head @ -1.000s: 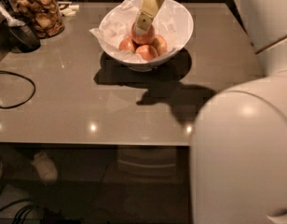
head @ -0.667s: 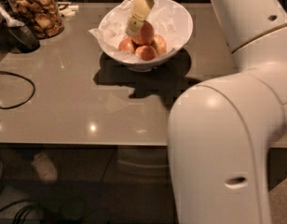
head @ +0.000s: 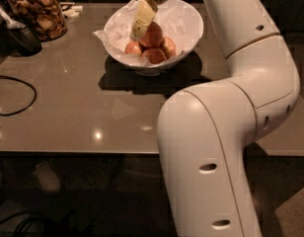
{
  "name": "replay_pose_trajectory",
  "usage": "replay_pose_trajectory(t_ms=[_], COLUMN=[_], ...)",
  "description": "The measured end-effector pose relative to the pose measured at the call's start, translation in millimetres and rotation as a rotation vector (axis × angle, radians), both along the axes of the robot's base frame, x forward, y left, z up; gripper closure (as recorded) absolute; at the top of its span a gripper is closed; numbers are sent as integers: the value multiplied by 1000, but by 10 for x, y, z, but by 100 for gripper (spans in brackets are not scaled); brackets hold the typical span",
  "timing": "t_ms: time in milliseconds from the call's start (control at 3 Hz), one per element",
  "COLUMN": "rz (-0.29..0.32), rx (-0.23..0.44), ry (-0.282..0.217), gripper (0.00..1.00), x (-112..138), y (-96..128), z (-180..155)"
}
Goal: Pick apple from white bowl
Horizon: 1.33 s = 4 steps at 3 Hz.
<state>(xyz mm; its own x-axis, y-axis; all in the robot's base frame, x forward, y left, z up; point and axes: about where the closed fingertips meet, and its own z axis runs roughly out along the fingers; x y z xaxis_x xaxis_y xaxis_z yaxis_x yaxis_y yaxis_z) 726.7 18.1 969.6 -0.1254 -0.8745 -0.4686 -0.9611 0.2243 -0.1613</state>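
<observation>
Camera view looks down on a bowl [head: 190,33] on a table [head: 83,112]. My gripper [head: 138,29] hangs over the left half of the bowl, right at the top left side of the apple [head: 154,33]. I cannot tell if my gripper is open or closed on it. The apple is in the middle of the bowl, on top of three small apples [head: 155,56] and crumpled paper [head: 117,31]. My big white arm [head: 226,132] bends around right of the bowl. A jar [head: 41,16] of brown snacks stands far left of the bowl. A black cable [head: 16,95] lies left of the bowl too.
</observation>
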Motion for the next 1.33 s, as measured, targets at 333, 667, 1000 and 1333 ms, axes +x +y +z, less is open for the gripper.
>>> replay_pose_trajectory(t_ms=[333, 667, 1000, 1333], rz=[-41, -65, -87, -94], rx=[-50, -81, -131, -156], ry=[17, 27, 42, 60], gripper=[0, 0, 0, 0], x=[119, 190, 250, 272], y=[-126, -209, -366, -436], z=[-197, -319, -490, -619])
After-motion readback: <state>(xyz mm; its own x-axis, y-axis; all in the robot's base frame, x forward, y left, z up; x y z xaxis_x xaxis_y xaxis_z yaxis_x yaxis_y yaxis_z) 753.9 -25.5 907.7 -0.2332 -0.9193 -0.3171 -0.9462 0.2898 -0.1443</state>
